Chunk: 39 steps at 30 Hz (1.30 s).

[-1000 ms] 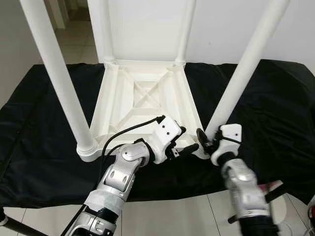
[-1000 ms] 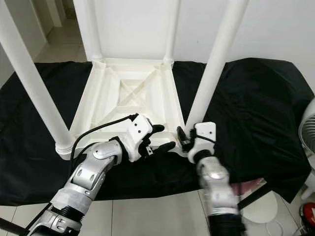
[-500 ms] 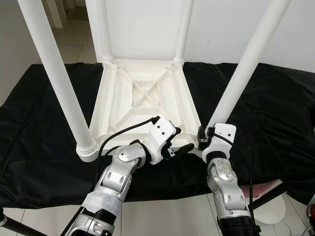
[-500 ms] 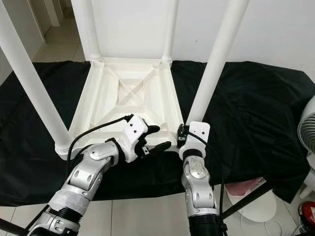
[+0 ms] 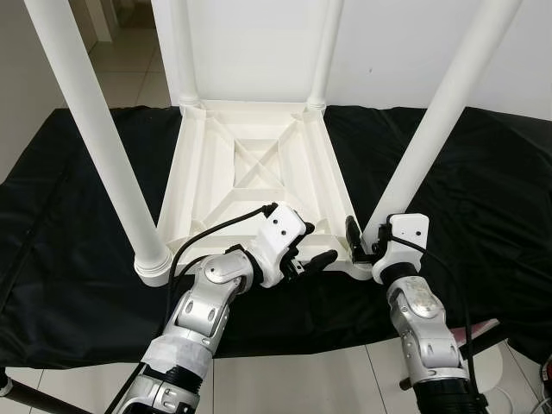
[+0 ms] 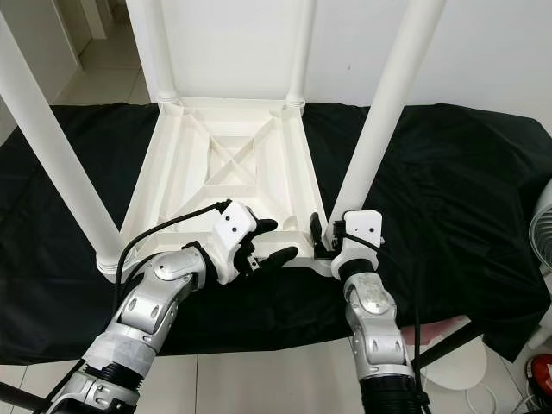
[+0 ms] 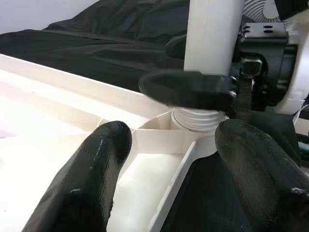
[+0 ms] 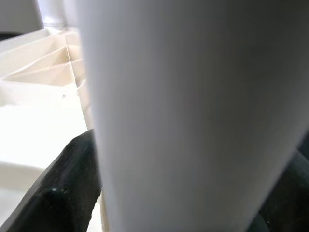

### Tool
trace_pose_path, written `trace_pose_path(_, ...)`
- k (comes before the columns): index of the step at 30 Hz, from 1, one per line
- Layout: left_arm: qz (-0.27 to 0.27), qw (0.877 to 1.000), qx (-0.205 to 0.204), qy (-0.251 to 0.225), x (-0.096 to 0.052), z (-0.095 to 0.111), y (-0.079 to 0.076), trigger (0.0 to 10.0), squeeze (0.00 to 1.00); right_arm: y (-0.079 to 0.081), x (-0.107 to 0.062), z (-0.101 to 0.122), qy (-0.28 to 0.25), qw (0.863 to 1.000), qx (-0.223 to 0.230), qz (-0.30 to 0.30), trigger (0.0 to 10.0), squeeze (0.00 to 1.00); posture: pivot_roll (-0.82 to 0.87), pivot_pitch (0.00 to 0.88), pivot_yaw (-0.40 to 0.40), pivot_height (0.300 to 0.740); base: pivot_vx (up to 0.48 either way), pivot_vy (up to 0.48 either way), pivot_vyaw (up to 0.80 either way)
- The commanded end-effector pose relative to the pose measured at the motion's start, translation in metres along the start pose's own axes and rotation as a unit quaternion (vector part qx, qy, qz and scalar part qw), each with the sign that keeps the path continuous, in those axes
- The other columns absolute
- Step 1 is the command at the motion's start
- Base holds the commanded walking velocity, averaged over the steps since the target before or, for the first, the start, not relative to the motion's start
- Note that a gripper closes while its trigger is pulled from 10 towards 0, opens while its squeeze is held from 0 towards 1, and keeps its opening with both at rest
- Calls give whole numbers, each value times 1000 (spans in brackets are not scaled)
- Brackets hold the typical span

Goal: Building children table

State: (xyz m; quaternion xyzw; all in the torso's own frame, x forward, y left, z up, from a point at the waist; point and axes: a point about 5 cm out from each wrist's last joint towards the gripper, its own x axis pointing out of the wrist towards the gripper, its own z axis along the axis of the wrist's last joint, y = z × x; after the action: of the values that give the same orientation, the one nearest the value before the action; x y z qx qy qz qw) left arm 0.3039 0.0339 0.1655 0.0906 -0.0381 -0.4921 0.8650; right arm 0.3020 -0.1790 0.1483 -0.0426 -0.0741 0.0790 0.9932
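A black cloth [image 5: 483, 190] is spread over the tabletop, presumably so the white plastic is kept from scuffing; on it the children's table [image 5: 250, 172] is laid upside down, its ribbed underside facing up so that the corner sockets can be reached; four white legs are stood upright in those corners; the near-right leg [image 5: 431, 138] is clasped at its base by the right tool [image 5: 366, 246], its black fingers closed around the post just above the threaded collar, apparently so it can be turned or seated; the left tool [image 5: 312, 248] is held open, its fingers straddling the near rim beside that corner, likely to steady the frame.
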Motion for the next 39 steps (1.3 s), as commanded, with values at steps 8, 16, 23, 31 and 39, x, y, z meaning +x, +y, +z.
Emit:
trace_pose_path(8,65,998,-7,13,1,-5,6,10000,0,-5,-5,-4,11,986,-24,164,10000,0,19,30,-23,740,0,0,0)
trace_pose_path(16,67,998,-6,11,0,-3,7,10000,0,-5,-7,-9,23,978,-29,203,0,0,21,24,-25,740,0,0,0)
trace_pose_path(23,65,998,-5,9,2,-2,7,10000,0,-10,-10,-12,29,977,-19,210,0,0,17,16,-17,740,0,0,0)
trace_pose_path(31,60,998,-5,10,1,-3,5,10000,0,-15,-11,-14,37,984,-2,173,10000,0,13,15,-14,740,0,0,0)
trace_pose_path(39,57,998,-7,10,2,-3,2,10000,0,-15,4,-10,45,999,19,17,10000,0,19,16,-20,740,0,0,0)
